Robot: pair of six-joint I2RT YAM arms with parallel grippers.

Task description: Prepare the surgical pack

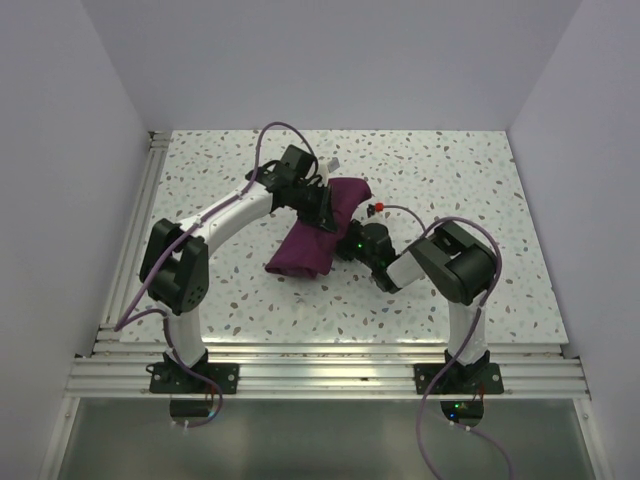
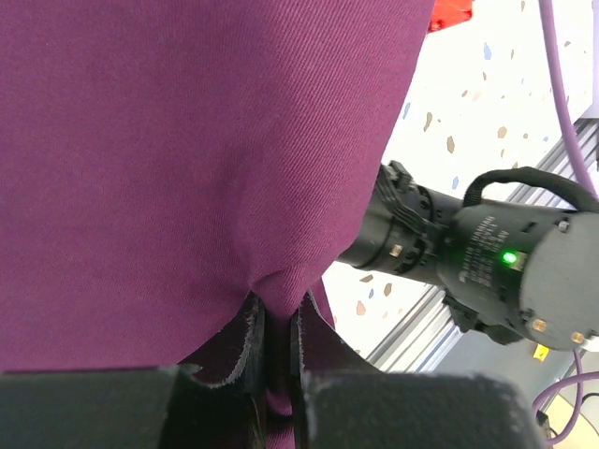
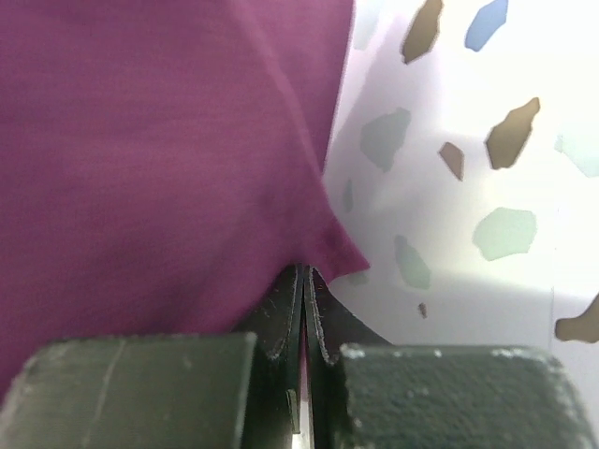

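1. The surgical pack [image 1: 305, 250], a plum-purple cloth loosely bundled, lies near the middle of the speckled counter [image 1: 480, 190]; it runs slantwise from near-left to far-right, between the two arms
2. The left fingers [image 2: 251, 341] are clenched on a fold of the cloth at the bundle's far part; purple fabric is pinched between them and fills most of the left wrist view
3. The right fingers [image 3: 281, 313] are pressed together on a corner of the cloth at the bundle's right edge, low over the counter
4. The right arm's wrist [image 2: 487, 262], green light lit, sits just beside the cloth
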